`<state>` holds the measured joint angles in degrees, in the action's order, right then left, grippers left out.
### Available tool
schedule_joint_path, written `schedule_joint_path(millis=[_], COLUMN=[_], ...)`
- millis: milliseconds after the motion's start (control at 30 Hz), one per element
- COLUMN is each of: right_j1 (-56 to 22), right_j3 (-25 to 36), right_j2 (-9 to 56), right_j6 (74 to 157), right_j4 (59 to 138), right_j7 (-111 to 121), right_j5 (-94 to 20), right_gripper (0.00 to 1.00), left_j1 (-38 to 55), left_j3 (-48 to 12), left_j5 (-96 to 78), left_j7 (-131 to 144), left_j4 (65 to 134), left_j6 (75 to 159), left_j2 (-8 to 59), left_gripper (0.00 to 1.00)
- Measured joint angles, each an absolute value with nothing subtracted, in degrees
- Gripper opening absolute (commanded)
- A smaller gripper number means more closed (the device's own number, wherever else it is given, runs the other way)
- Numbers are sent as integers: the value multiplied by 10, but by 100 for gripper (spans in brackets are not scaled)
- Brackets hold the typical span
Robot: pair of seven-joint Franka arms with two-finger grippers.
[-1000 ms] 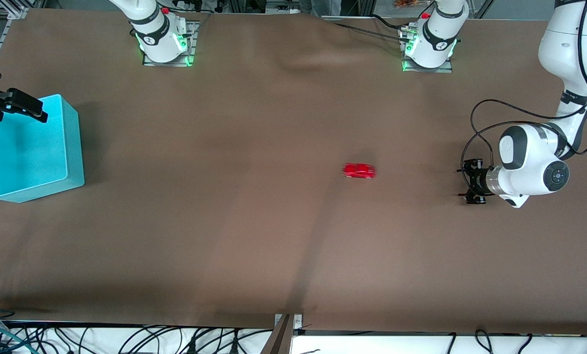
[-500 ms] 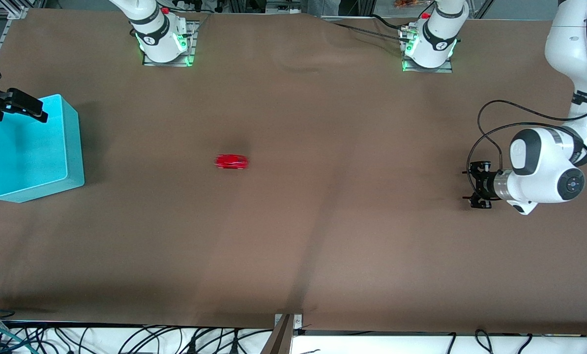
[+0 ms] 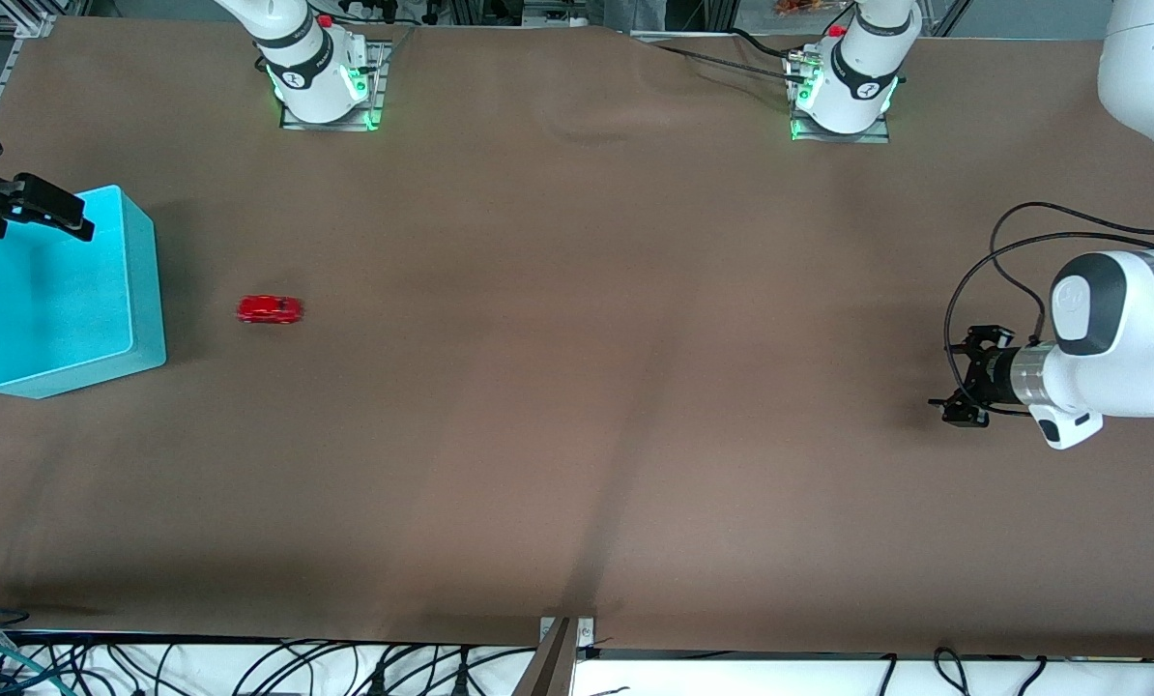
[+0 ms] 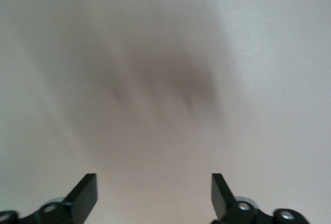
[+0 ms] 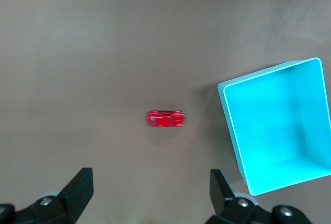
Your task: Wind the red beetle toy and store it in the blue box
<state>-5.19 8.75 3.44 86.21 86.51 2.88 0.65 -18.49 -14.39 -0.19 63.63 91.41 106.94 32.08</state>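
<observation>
Beside the blue box (image 3: 147, 290) on the worktop (image 3: 577, 435) sits the red beetle toy (image 3: 270, 309); right pincer (image 3: 31, 208), fingers apart over the toy, should descend square across the toy's flanks; left pincer (image 3: 968, 377) waits spread, empty.

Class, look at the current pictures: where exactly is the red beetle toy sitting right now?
In the front view the red beetle toy stands on the brown table beside the blue box, outside it and apart from its wall, toward the right arm's end; neither gripper touches it.
</observation>
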Motion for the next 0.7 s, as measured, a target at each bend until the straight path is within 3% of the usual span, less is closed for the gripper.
schedule_joint_path(millis=[433,700], right_j1=[-52,-52], right_j3=[87,87], right_j2=[34,34], right_j6=[862,862], right_j4=[865,865], right_j7=[29,29], right_j5=[6,6], right_gripper=[100,100], left_j1=[-202,-206], left_j3=[-137,-136], left_j5=[0,1], left_j7=[332,286], left_j4=[814,795], left_j6=[988,982], left_j2=[309,306], left_gripper=[100,100])
